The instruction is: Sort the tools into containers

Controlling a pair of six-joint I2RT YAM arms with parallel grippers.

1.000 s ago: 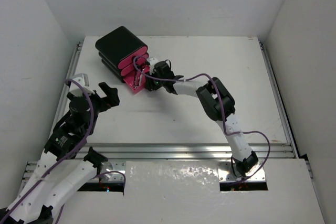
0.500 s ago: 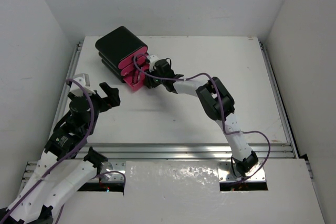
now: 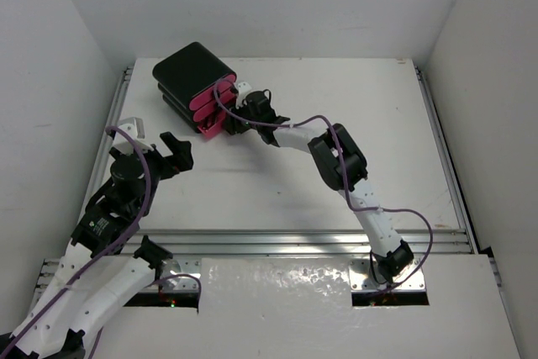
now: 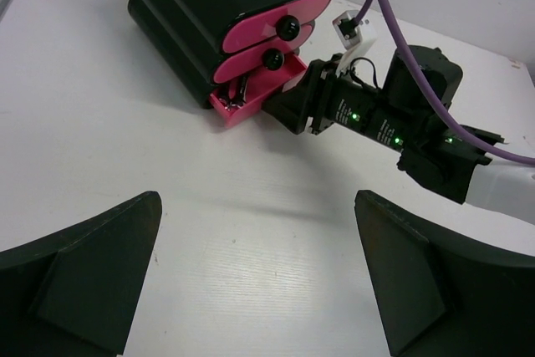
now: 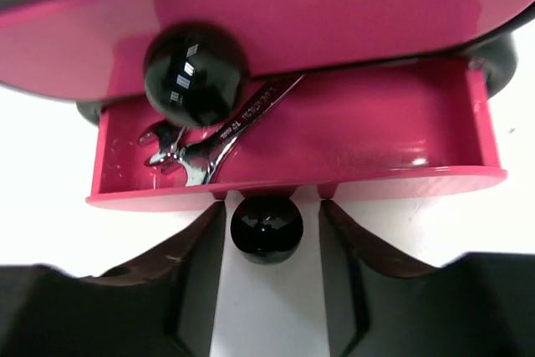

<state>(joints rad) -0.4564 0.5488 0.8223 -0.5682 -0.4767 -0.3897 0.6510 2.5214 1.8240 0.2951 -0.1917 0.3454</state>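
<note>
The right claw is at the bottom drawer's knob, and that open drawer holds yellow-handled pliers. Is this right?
No: the drawer holds silver wrenches, not pliers, as the right wrist view shows. The right claw is at its knob.

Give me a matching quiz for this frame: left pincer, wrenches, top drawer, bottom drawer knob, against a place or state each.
1 left pincer
2 wrenches
3 top drawer
4 bottom drawer knob

A shut
B between the fingers of the right pincer
C wide open, holding nothing
D lying in the bottom drawer

Pairs: 1-C, 2-D, 3-A, 4-B
</note>
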